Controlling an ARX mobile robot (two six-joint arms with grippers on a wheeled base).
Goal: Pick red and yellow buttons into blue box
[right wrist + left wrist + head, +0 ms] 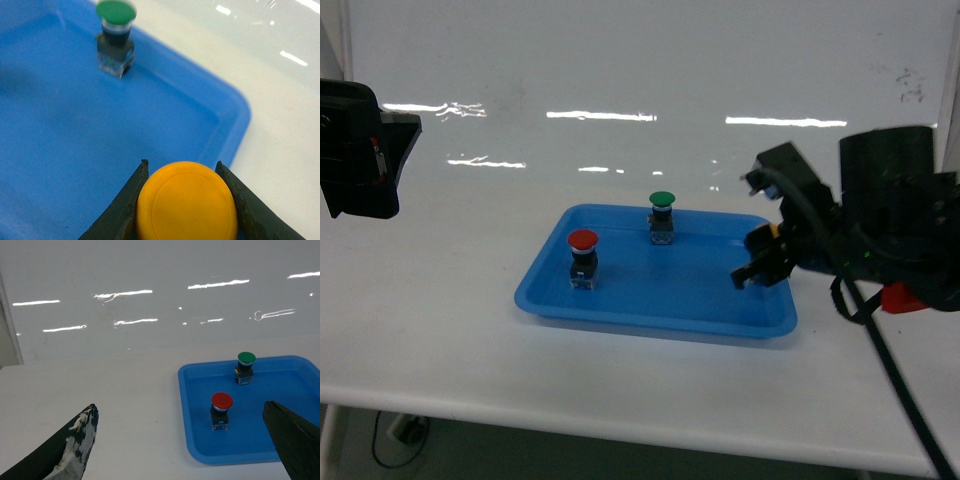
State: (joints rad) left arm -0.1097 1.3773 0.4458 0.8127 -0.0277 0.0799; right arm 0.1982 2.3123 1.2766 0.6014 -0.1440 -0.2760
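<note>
The red button (583,258) (221,410) stands upright in the left half of the blue box (650,300) (200,440). My right gripper (755,268) (181,163) hovers over the box's right end and is shut on the yellow button (186,202), whose cap fills the space between the two fingers. Below it lies the blue box floor (75,150). My left gripper (179,406) is open and empty above the bare table, left of the box. Its right fingertip (287,440) overlaps the box's right part in the left wrist view.
A green-capped button (662,215) (245,367) (116,37) stands upright at the back of the box. The left arm's black housing (360,150) hangs at the far left. White table (440,300) surrounds the box; its front edge (620,425) runs across the bottom.
</note>
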